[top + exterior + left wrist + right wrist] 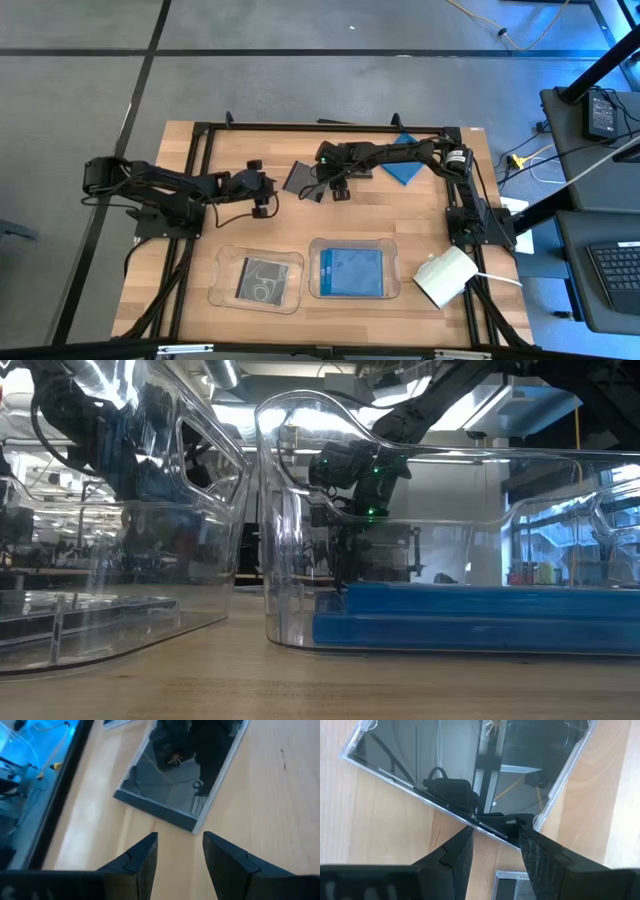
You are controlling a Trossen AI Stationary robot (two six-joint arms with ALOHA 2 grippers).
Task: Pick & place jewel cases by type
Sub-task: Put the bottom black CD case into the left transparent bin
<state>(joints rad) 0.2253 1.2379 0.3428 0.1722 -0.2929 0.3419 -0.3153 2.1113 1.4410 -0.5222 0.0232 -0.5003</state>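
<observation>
A black jewel case (299, 177) lies flat on the wood between my two grippers. My left gripper (180, 845) is open and points at this black case (180, 775) from the table's left, a short way off. My right gripper (495, 832) is open and points steeply down, its fingertips at one edge of the case (470, 770). A second dark case (512, 880) lies on the table under that gripper. A blue jewel case lies at the far right. One black case (262, 278) and two blue cases (351, 271) lie in two clear trays. My right gripper's two fingertips (462, 837) stand over the black case's edge near one corner (492, 825), coming from above and slanting. Whether they touch the case I cannot tell. The case lies flat on the table.
Two clear trays, left (222, 290) and right (392, 290), stand near the table's front edge and fill the low view. A white box (444, 277) with a cable sits at the front right. A black frame (205, 135) borders the table.
</observation>
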